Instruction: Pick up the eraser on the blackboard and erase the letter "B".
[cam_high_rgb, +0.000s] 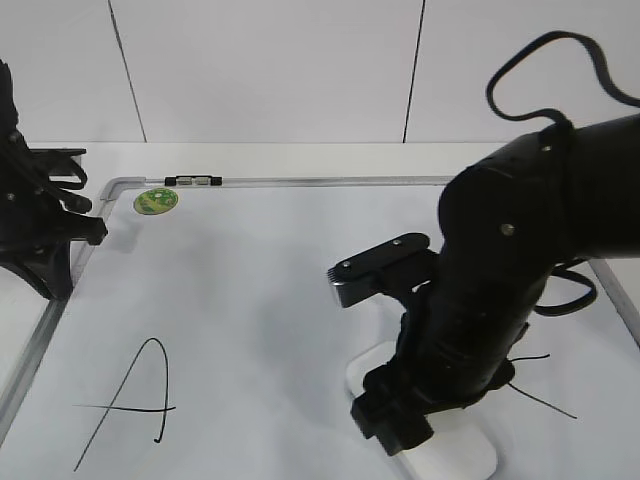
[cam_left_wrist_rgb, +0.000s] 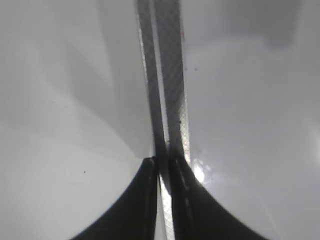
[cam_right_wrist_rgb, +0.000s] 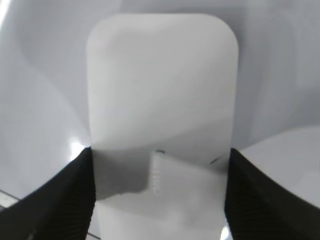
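Note:
The white eraser (cam_high_rgb: 460, 455) lies flat on the blackboard (cam_high_rgb: 260, 280) at the front right. In the right wrist view the eraser (cam_right_wrist_rgb: 162, 90) fills the middle. My right gripper (cam_high_rgb: 395, 420) is down on it, and its two black fingers (cam_right_wrist_rgb: 160, 155) press against the eraser's two long sides. The letter "B" is hidden behind my right arm. A few thin black strokes (cam_high_rgb: 545, 398) show just right of the arm; I cannot tell which letter they belong to. My left gripper (cam_high_rgb: 55, 275) is shut and empty over the board's left frame (cam_left_wrist_rgb: 165, 75), with its fingertips (cam_left_wrist_rgb: 162, 162) together.
A slanted black "A" (cam_high_rgb: 135, 400) is at the board's front left. A round green sticker (cam_high_rgb: 156, 201) sits at the back left corner. A small dark clip (cam_high_rgb: 193, 181) is on the back frame. A white wall stands behind the table.

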